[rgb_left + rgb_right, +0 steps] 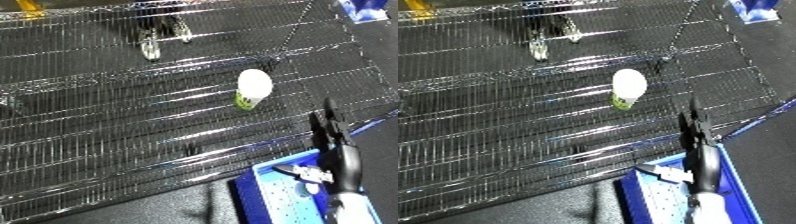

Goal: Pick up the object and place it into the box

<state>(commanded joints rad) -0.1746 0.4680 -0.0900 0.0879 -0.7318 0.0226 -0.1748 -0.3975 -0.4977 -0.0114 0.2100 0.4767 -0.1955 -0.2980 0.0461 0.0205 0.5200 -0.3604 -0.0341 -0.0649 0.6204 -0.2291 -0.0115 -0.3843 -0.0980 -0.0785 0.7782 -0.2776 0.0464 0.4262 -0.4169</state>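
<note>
On the wire shelf, the white-lidded cup (253,89) stands apart from the right hand (332,131), whose fingers are straight.

Storeroom or workshop, judging by bare utility fittings.
Wide chrome wire rack (133,100) filling most of both views, with a person's feet in sneakers seen through the mesh. Dark floor (531,205) below, plain and hard-looking. Blue plastic bin (266,200) parked at the rack's near edge, another blue thing (364,10) at the far right corner, too cut off to identify. Yellow bit (27,6) at the top left edge, unclear what. No home furnishings on show; only metal shelving, plastic storage and plain flooring.
</note>
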